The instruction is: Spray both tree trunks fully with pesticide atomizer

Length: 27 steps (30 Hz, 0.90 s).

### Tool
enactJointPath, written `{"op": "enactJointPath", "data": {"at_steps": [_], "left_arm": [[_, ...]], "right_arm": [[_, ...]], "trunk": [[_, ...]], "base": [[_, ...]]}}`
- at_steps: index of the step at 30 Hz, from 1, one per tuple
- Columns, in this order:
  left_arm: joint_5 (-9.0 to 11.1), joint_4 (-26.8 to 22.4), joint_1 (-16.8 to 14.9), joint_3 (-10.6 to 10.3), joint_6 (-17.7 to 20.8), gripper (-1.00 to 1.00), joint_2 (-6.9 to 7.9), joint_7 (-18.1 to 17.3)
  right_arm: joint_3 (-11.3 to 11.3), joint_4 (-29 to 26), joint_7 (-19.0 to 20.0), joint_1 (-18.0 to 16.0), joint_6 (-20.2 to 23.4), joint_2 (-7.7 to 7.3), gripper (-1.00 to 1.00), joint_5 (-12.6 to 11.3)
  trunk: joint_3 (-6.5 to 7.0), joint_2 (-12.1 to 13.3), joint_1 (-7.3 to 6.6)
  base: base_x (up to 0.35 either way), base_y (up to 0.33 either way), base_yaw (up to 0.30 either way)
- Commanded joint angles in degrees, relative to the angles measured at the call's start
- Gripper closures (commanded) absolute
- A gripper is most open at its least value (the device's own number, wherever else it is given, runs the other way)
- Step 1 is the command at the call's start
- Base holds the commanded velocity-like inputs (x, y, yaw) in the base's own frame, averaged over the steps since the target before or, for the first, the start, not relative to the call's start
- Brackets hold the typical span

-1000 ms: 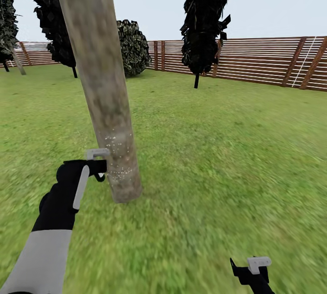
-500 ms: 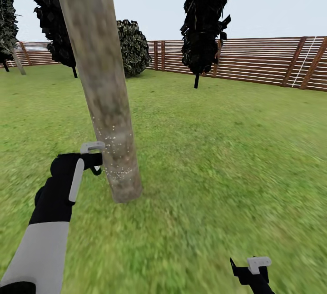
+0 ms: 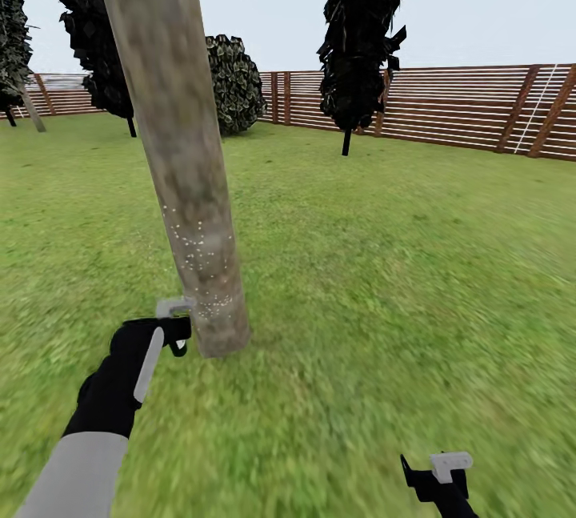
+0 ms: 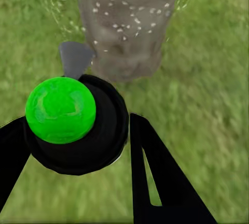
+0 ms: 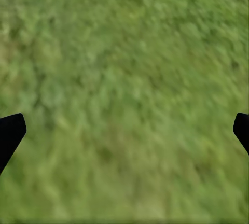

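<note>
**Spraying low on the big trunk**

The left claw is clenched around the pesticide atomizer, a small round dark bottle with a bright green ball on top and a grey nozzle sticking out. One black finger presses on each side of the bottle, so it sits snug between them. The nozzle points at the tree trunk, a thick, smooth, blotchy grey-brown post, which looks like the reason the claw is turned this way.

From the head camera, the left claw sits low, just beside the bottom of the tree trunk, near where it meets the green grass lawn. I think it is held low so the spray can reach the foot of the trunk.

The pesticide shows as tiny whitish dots on the lower part of the trunk. Higher up the bark looks bare, so this trunk seems only partly covered.

The right claw hangs well apart from the tree, over the grass. In its own camera its two dark fingertips stand wide apart with nothing between them, so it is released.

Far behind stands a brown wooden slat fence.
</note>
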Motion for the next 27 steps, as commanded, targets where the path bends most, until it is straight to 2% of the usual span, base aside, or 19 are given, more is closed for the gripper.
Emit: {"op": "enactJointPath", "data": {"at_steps": [1, 3, 6, 10, 13, 15, 16, 17, 19, 21, 27], "left_arm": [[-0.1, 1.7, 0.0, 0.0, -1.5, 1.0, -0.01, 0.0], [0.0, 8.7, 0.1, -0.1, -7.0, 1.0, -0.1, 0.0], [-0.2, 13.3, 0.1, -0.1, -12.2, 1.0, -0.44, 0.1], [-0.7, 15.2, 0.2, -0.1, -14.0, 1.0, -2.42, 0.1], [-1.3, 18.4, 0.5, -0.2, -16.5, 1.0, -2.62, 0.2], [-2.4, 20.7, 1.5, -0.3, -17.3, 1.0, -2.68, 0.6], [-3.6, 22.6, 2.1, -0.3, -19.2, 1.0, -2.76, 0.7], [-5.4, 25.5, 2.4, -0.2, -23.9, 1.0, -2.8, 0.9], [-6.5, 29.5, 2.6, 0.0, -29.2, 1.0, -2.83, 1.2], [-6.7, 31.0, 2.6, 0.2, -31.2, 1.0, -2.9, 1.4], [-7.0, 31.0, 2.6, 0.4, -31.2, 1.0, -2.94, 1.7]], "right_arm": [[0.0, 0.0, 0.0, 0.0, 0.0, 0.01, -1.0, 0.0], [0.0, 0.0, 0.0, 0.0, 0.0, 0.01, -1.0, 0.0], [0.0, 0.0, 0.0, 0.0, 0.0, 0.01, -1.0, 0.0], [0.0, 0.0, -0.1, 0.0, 0.0, 0.01, -1.0, 0.0], [0.0, 0.0, -0.1, 0.0, 0.0, 0.01, -1.0, 0.1], [0.0, 0.0, -0.1, 0.0, 0.0, 0.01, -1.0, 0.1], [0.0, 0.0, -0.1, 0.0, 0.0, 0.01, -1.0, 0.1], [0.0, 0.0, -0.1, 0.0, 0.0, 0.01, -1.0, 0.1], [0.0, 0.0, -0.1, 0.0, 0.0, 0.01, -1.0, 0.1], [0.0, 0.0, -0.1, 0.0, 0.0, 0.01, -1.0, 0.1], [0.0, 0.0, 0.2, 0.0, 0.0, 0.01, -1.0, 0.1]], "trunk": [[0.0, 0.0, 0.0], [0.0, 0.0, 0.0], [0.0, 0.0, 0.0], [0.0, 0.0, 0.0], [0.0, 0.0, 0.0], [0.0, 0.0, 0.0], [0.0, 0.0, 0.0], [0.0, 0.0, 0.0], [0.0, 0.0, 0.0], [0.0, 0.0, 0.0], [0.0, 0.0, 0.0]], "base": [[0.0, 0.0, 0.0], [0.0, 0.0, 0.0], [0.0, 0.0, 0.0], [0.0, 0.0, 0.0], [0.0, 0.0, 0.0], [0.0, 0.0, 0.0], [0.0, 0.0, 0.0], [0.072, -0.037, 0.0], [0.166, -0.129, 0.0], [0.214, -0.187, 0.0], [0.222, -0.205, 0.0]]}}
